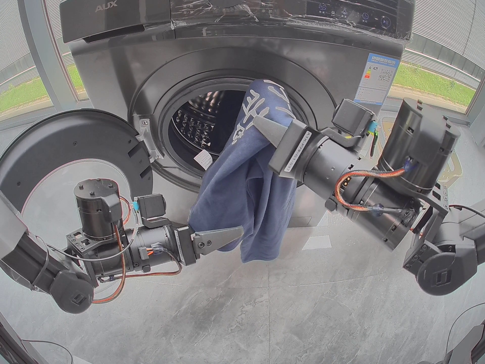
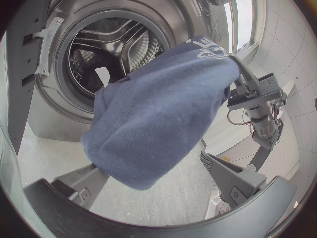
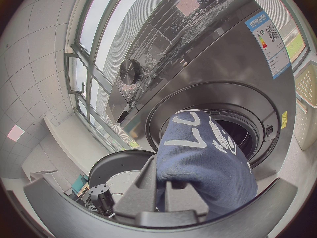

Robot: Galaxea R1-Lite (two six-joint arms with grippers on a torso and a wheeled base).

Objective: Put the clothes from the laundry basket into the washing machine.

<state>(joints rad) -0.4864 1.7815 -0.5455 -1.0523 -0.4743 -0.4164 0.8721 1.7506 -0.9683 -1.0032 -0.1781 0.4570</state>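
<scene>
**Shirt** (image 1: 242,183): navy cloth with white print on its upper part and a white tag (image 1: 203,158) at its left edge. It hangs in front of the washer (image 1: 126,61), just before the drum mouth. Long axis runs top to bottom; the top end leans far, toward the right half of the mouth, and the bottom end points at the floor (image 1: 283,309). It is bunched in loose vertical folds.

**Right gripper** (image 1: 263,123): clamped on the shirt's top and carrying its weight.

**Left gripper** (image 1: 225,238): low and near, with its fingers spread wide. The shirt's lower fold hangs between them and touches one.

**Edges, room:** the left half of the mouth shows uncovered beside the shirt, with the ribbed drum (image 1: 202,122) behind. The door (image 1: 65,147) is swung fully open to the left, behind the left arm. The shirt's hem hangs off the floor.

**Basket** (image 3: 307,106): pale and perforated, standing right of the washer.
</scene>
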